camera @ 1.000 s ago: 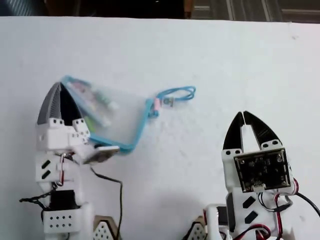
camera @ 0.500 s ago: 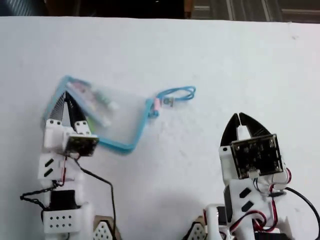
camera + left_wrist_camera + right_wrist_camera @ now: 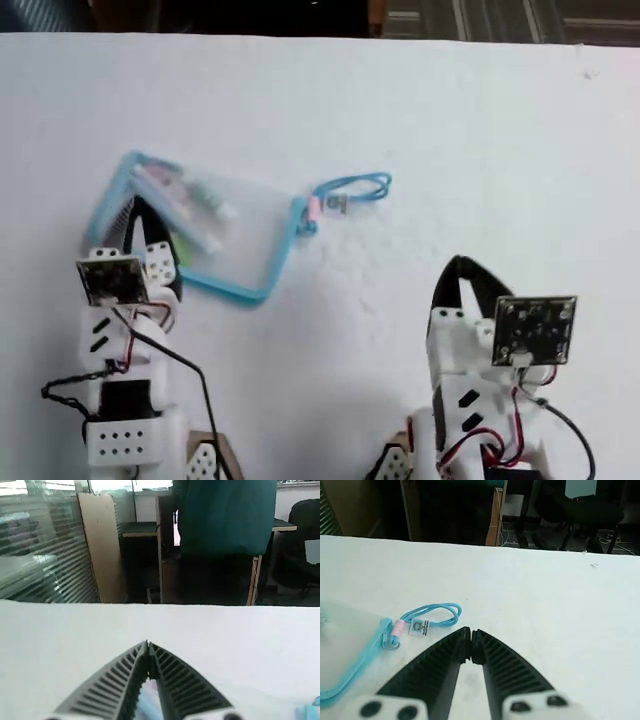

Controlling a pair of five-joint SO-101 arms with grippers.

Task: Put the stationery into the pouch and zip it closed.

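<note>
Locating the pouch point(image 3: 235, 235) lying flat on the white table point(image 3: 450, 110), toward 9 o'clock from the table's centre in the high view; noting a translucent body edged with blue trim; seeing the stationery point(image 3: 190, 205) inside it, bunched toward the pouch's 10 o'clock corner, the single items too blurred to identify; being unable to tell whether the zip is fully closed; tracing a blue cord loop point(image 3: 352, 187) running out from the pouch's 2 o'clock corner toward 3 o'clock, with a pink bead point(image 3: 313, 207) sitting where loop and pouch meet.

Finding the left gripper point(image 3: 135, 205) over the pouch's 8 o'clock corner, pointing toward 12 o'clock; confirming in the left wrist view the jaws pressed together tip to tip, with nothing visible between the tips and a pale blue patch showing beneath the gripper.

Finding the right gripper point(image 3: 458, 263) at about 5 o'clock on the table, well apart from the pouch, pointing toward 12 o'clock; confirming in the right wrist view the jaws likewise together and holding nothing, with the cord loop and pink bead lying on the table near the tips, not touching them.
</note>
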